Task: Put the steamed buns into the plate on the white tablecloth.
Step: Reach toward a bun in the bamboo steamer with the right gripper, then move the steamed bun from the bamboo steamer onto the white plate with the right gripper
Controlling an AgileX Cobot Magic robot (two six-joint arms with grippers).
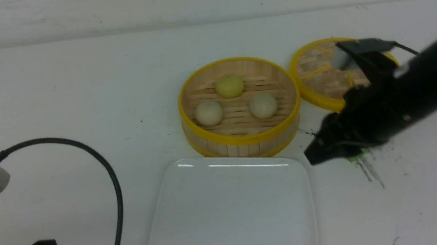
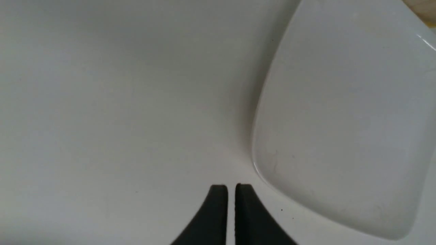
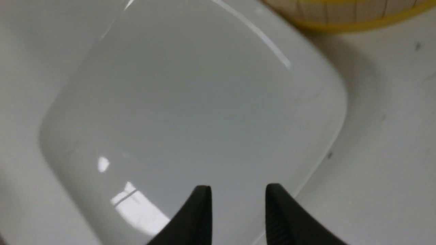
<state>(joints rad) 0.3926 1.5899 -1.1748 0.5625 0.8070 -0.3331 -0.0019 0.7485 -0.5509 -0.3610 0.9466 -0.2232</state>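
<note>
White tablecloth (image 1: 77, 92) on the desk carries the plate (image 1: 232, 218) — three steamed buns (image 1: 229, 85) sit in the steamer basket (image 1: 244, 138) just behind it. Left end effector (image 2: 231, 190) almost closed, empty; right end effector (image 3: 238, 190) open, empty — above the plate's edge

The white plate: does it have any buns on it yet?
No, the plate is bare, and all three steamed buns sit in the bamboo steamer basket.
</note>
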